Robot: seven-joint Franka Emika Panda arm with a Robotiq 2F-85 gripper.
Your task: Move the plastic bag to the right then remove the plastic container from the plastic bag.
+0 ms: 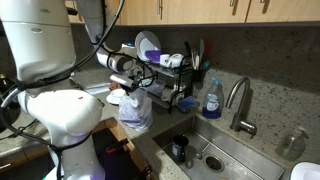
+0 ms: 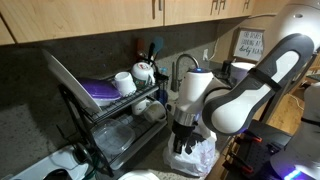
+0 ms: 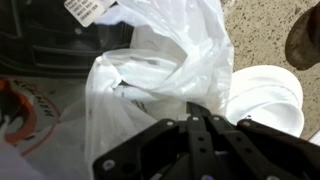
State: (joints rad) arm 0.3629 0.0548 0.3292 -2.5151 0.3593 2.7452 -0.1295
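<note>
A translucent white plastic bag [image 1: 136, 113] stands bunched on the counter beside the sink; it also shows in the other exterior view [image 2: 197, 158]. My gripper [image 1: 129, 88] is directly above it [image 2: 185, 142]. In the wrist view the two black fingers [image 3: 192, 108] are pressed together on a fold at the top of the bag [image 3: 160, 55]. A white round plastic container [image 3: 268, 100] lies next to the bag, touching its side. What is inside the bag is hidden by the crumpled plastic.
A black dish rack [image 1: 172, 85] with plates and cups stands right behind the bag [image 2: 110, 115]. The steel sink [image 1: 215, 150], the faucet [image 1: 238, 100] and a blue soap bottle [image 1: 211, 100] are beside it. Wall cupboards hang above.
</note>
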